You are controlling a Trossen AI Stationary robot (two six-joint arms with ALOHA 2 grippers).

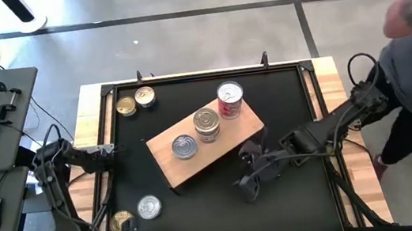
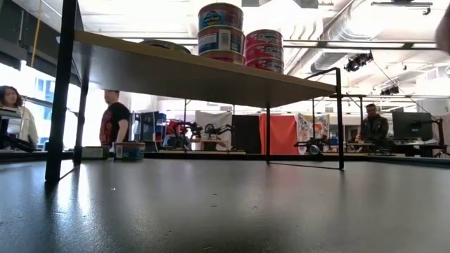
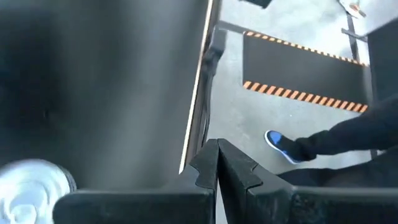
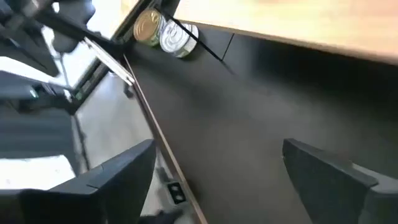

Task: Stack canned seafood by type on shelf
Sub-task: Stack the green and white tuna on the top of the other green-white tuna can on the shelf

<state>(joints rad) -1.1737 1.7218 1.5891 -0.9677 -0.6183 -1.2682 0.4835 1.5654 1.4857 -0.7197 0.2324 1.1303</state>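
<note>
Right gripper (image 1: 248, 180) sat lower center, fingers apart, empty. 2 loose tins (image 1: 138, 214) lay lower left of it; shelf (image 1: 164, 147) above. Left gripper (image 1: 112, 151), fingers together, at left edge, looked nearer those tins.

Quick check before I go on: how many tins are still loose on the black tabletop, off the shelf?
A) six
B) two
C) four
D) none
C: the high view shows a gold and a silver tin near the far left corner and another gold and silver pair near the near left corner, all off the shelf.
</note>
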